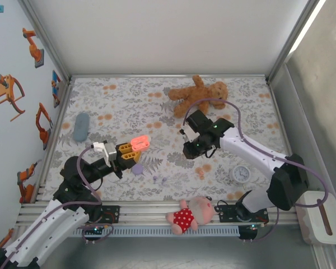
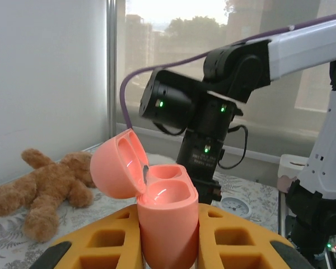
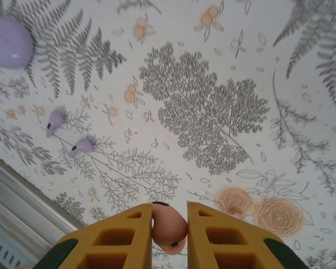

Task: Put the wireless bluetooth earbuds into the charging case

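My left gripper point(image 1: 131, 150) is shut on the body of a coral charging case point(image 2: 168, 218), held upright above the table. Its lid point(image 2: 116, 163) is flipped open to the back, and both sockets look empty. My right gripper point(image 3: 169, 218) is shut on an orange-pink earbud point(image 3: 169, 228), hovering over the mat to the right of the case point(image 1: 140, 141). Two lilac earbuds point(image 3: 56, 121) point(image 3: 82, 147) lie loose on the mat near the front edge point(image 1: 159, 180). A closed lilac case point(image 3: 10, 42) rests below the left gripper point(image 1: 137, 169).
A brown teddy bear point(image 1: 199, 95) lies at the back. A small white clock point(image 1: 240, 174) sits at front right and a pink doll point(image 1: 190, 214) on the front rail. A grey-blue object point(image 1: 81, 127) lies at the left. The right arm's wrist point(image 2: 204, 140) stands to the right of the coral case.
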Robot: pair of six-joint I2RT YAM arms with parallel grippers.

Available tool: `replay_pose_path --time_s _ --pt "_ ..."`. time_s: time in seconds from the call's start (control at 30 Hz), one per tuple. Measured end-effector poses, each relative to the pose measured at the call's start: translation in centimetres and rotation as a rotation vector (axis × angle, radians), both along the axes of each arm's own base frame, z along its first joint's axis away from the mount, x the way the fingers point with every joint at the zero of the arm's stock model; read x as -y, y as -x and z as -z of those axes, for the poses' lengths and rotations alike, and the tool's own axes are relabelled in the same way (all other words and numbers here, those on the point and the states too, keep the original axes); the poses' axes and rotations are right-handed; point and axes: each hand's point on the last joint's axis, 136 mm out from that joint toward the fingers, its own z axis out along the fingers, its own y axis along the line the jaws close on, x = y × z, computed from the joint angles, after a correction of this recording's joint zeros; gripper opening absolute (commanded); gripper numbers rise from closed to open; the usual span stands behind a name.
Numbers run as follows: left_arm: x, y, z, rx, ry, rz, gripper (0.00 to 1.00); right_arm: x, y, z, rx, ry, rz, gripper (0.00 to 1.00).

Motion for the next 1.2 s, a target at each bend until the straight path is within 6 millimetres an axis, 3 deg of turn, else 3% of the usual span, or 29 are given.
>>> replay_pose_path --time_s 0.37,0.57,0.7,0.87,1.2 --pt "1.2 -1.6 1.4 -0.063 -0.002 -0.001 0.00 -1.1 -1.8 -9.9 0.279 -0.130 -0.072 0.19" --pt "1.9 -2.5 1.9 -0.085 0.005 0.002 0.00 -1.7 -2.1 -12.5 0.372 -0.168 -0.113 0.19" --pt "2.4 -3.0 2.1 -0.100 0.008 0.006 0.00 -3.0 -1.8 -14.5 0.436 -0.205 -0.169 0.19" --pt "2.9 -3.4 2.3 -0.110 0.013 0.014 0.00 -5.2 -0.7 -17.0 0.526 -0.266 -0.258 0.19" --pt "4.0 -3.8 3.1 -0.135 0.001 0.043 0.00 -8.1 2.0 -19.7 0.635 -0.355 -0.400 0.19"
